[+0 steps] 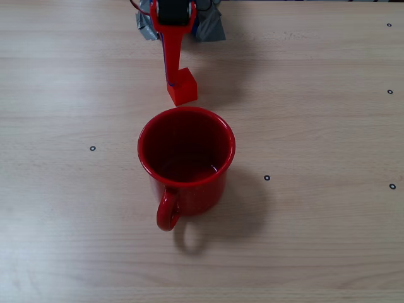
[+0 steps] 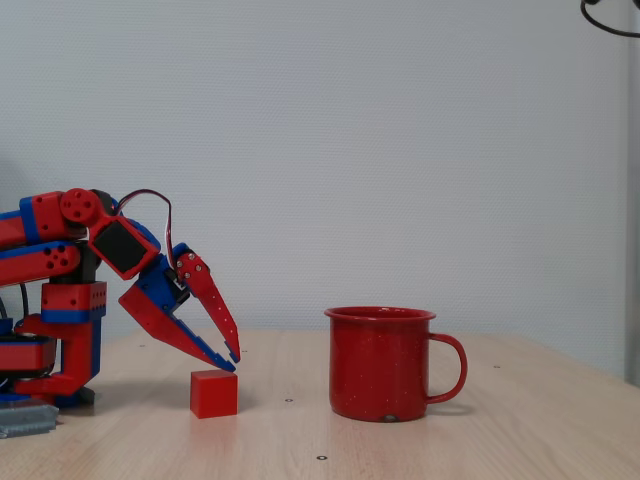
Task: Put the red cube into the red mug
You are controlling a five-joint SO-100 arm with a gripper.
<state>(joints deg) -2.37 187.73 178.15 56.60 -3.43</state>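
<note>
One cube (image 2: 214, 393) sits on the table just behind the mug (image 2: 381, 363), uncaught. Gripper (image 2: 232, 360) hovers over it, jaws shut; open, then lower squarely astride before pinching.

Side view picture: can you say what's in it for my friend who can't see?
A red and blue robot arm reaches down, its closed hand just above a small red cube on a wooden table. A red mug stands to the right, apart from the cube.
</note>
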